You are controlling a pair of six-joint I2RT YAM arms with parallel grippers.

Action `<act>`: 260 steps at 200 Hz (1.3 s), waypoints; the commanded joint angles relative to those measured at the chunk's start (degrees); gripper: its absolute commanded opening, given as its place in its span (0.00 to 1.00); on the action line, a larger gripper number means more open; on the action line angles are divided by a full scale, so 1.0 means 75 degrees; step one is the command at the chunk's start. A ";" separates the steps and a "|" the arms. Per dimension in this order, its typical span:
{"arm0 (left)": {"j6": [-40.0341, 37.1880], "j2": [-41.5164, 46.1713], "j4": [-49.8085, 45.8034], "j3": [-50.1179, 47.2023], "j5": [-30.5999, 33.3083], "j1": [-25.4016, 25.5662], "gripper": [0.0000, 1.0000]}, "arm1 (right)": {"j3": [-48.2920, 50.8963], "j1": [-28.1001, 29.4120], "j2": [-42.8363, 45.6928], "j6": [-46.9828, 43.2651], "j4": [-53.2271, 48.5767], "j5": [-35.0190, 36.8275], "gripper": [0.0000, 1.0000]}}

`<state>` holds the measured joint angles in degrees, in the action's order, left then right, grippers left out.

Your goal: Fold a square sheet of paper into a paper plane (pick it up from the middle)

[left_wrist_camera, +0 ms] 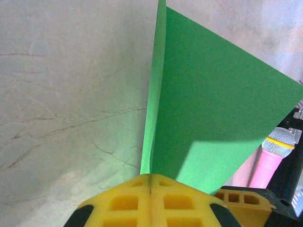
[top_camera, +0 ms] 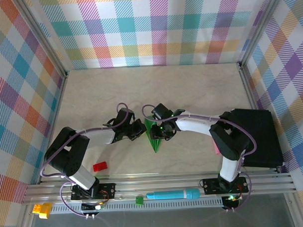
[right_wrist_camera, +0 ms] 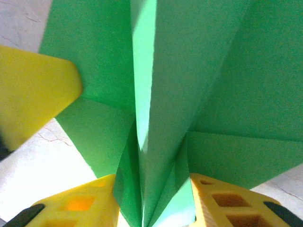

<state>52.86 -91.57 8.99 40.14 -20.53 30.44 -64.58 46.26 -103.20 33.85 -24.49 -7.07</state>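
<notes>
Item: plane [top_camera: 154, 137], mid-surface [top_camera: 190, 92], long axis 12–6 o'clock, tip toward 6. Left pincer [left_wrist_camera: 150, 177] clamped shut on its fold edge. Right pincer [right_wrist_camera: 151, 182] straddles the centre ridge; cannot tell whether it grips.

The table [top_camera: 190, 87] has a pale beige top with faint marble veining, and checked panels wall it on three sides. A small red block [top_camera: 99, 166] lies flat on it, left of the left hand [top_camera: 138, 130] and nearer the arm bases, well apart from that hand. A black slab [top_camera: 259, 139] lies on the table's right side, well to the right of the right hand [top_camera: 162, 127]. A pink microphone [left_wrist_camera: 273, 158] with a silver mesh head sits near the slab. Between the two hands the paper plane [top_camera: 154, 138] points its tip toward the near edge; whether the tip touches the table cannot be told.
</notes>
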 commanded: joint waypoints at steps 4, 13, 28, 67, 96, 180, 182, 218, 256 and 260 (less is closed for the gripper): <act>-0.0135 -0.0089 -0.0121 0.0196 -0.0092 -0.0074 0.00 | -0.0201 0.0030 -0.0161 0.0065 -0.0303 0.0122 0.37; -0.0143 -0.0093 -0.0131 0.0197 -0.0095 -0.0074 0.00 | -0.0232 0.0031 -0.0205 0.0091 -0.0330 0.0122 0.37; -0.0140 -0.0084 -0.0153 0.0211 -0.0091 -0.0074 0.00 | -0.0271 0.0031 -0.0236 0.0139 -0.0397 0.0179 0.36; -0.0134 -0.0021 -0.0269 0.0226 -0.0005 -0.0074 0.08 | -0.0378 0.0043 -0.0318 0.0316 -0.0535 0.0333 0.36; -0.0201 0.0240 -0.0664 0.0238 0.0335 -0.0074 0.22 | -0.0457 0.0043 -0.0400 0.0535 -0.0625 0.0392 0.35; -0.0701 0.1402 -0.2615 0.0260 0.2058 -0.0097 0.56 | -0.0654 0.0090 -0.0602 0.0756 -0.0979 0.0723 0.31; -0.0707 0.1419 -0.2652 0.0255 0.2085 -0.0097 0.57 | -0.0658 0.0090 -0.0606 0.0751 -0.0983 0.0730 0.31; -0.0772 0.1609 -0.3016 0.0252 0.2395 -0.0109 0.66 | -0.0740 0.0116 -0.0641 0.0783 -0.1163 0.0924 0.29; -0.0827 0.1693 -0.3189 0.0255 0.2515 -0.0134 0.72 | -0.0785 0.0166 -0.0499 0.0800 -0.1277 0.1012 0.29; -0.0843 0.1684 -0.3180 0.0259 0.2498 -0.0132 0.72 | -0.0789 0.0171 -0.0471 0.0792 -0.1269 0.1014 0.30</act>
<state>47.53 -80.27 -12.40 40.75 -3.33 30.09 -69.12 46.87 -107.22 38.81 -31.64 -0.60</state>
